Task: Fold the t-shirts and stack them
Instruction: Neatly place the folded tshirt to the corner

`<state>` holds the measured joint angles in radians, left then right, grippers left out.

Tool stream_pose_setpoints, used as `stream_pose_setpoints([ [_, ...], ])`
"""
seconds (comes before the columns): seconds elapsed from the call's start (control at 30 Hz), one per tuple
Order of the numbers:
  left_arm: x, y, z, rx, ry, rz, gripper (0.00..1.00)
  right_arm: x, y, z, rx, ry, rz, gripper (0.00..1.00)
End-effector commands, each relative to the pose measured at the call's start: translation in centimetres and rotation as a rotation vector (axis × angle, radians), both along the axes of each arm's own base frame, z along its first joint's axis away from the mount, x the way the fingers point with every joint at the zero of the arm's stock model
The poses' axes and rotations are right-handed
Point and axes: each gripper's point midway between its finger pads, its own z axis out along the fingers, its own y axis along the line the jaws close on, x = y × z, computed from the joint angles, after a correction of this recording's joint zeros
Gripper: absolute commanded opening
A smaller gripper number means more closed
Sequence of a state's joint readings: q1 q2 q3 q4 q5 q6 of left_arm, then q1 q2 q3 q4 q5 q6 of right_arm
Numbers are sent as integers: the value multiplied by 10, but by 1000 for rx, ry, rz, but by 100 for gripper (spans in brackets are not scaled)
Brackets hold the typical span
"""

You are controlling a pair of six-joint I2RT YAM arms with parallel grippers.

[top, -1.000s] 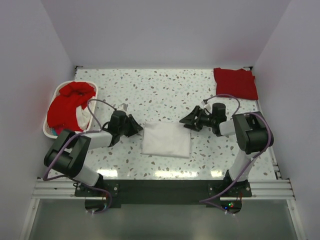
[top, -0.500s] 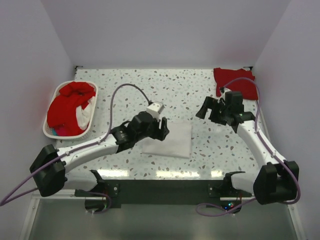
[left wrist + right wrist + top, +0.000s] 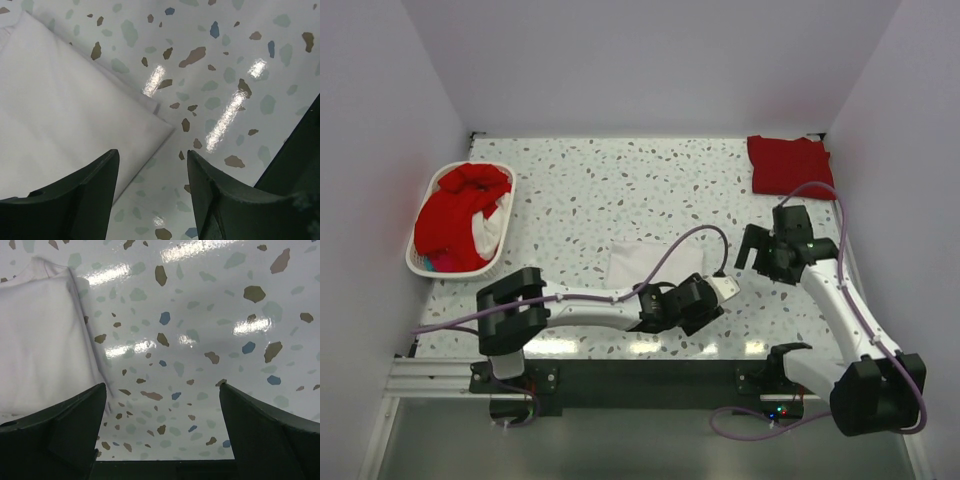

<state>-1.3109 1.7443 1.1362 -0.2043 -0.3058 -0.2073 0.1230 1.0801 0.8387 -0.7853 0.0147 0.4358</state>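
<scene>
a white oval basket (image 3: 440, 270) (plastic, by the look) sits at the left edge of the speckled counter (image 3: 650, 190), toward its far left corner.

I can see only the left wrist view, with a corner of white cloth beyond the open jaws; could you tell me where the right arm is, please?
Observer: The right gripper hangs over the bare table, to the right of the white t-shirt, with its jaws open and empty.
Operator: Thank you. Has a stack been started anywhere?
Observer: A folded red t-shirt lies at the table's far right corner.
Operator: And what is not yet folded?
Observer: A heap of crumpled red t-shirts sits in the white basket at the table's left edge.
</scene>
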Motion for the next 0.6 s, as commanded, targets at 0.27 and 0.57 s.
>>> stream_pose_setpoints([
  [0.27, 11, -18, -40, 103, -61, -25, 53, -15, 5, -23, 50, 55, -16, 98],
  [0.57, 6, -13, -62, 154, -68, -18, 29, -8, 38, -37, 229, 35, 38, 94],
])
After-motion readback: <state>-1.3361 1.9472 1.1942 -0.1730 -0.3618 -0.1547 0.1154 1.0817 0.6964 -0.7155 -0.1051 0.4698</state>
